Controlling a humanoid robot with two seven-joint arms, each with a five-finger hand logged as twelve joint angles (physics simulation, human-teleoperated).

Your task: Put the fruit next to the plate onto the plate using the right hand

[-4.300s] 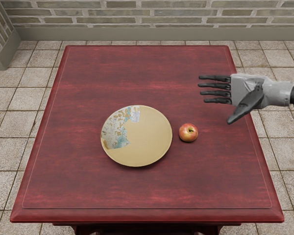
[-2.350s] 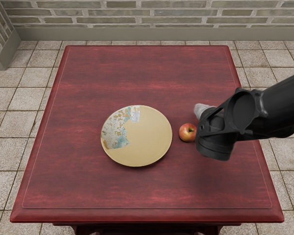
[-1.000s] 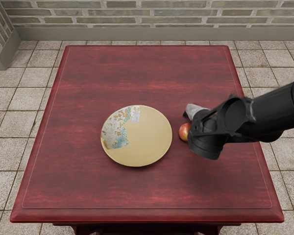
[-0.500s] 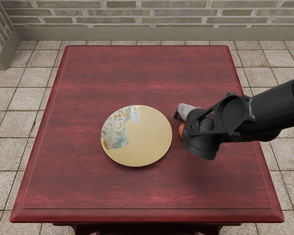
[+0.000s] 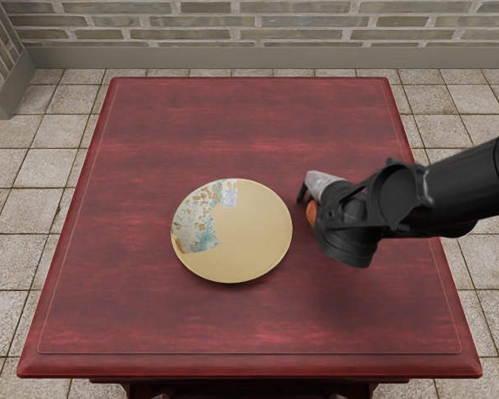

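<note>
The tan plate (image 5: 241, 241), with a patchy blue and white area on its left, lies at the table's middle. Just right of its rim, only a red-orange sliver of the apple (image 5: 309, 214) shows. My right hand (image 5: 318, 186) is down over the apple, and its dark wrist and forearm (image 5: 416, 204) reach in from the right edge and cover most of the fruit. I cannot tell from here whether the hand grips the apple. The left arm is out of view.
The red wooden table (image 5: 191, 125) has bare surface behind, in front of and left of the plate. Tiled floor surrounds it, with a brick wall at the back.
The right arm came down from the far right onto the apple and now covers it. Over the last half second the wrist shifted slightly right and up; the plate has not moved.
</note>
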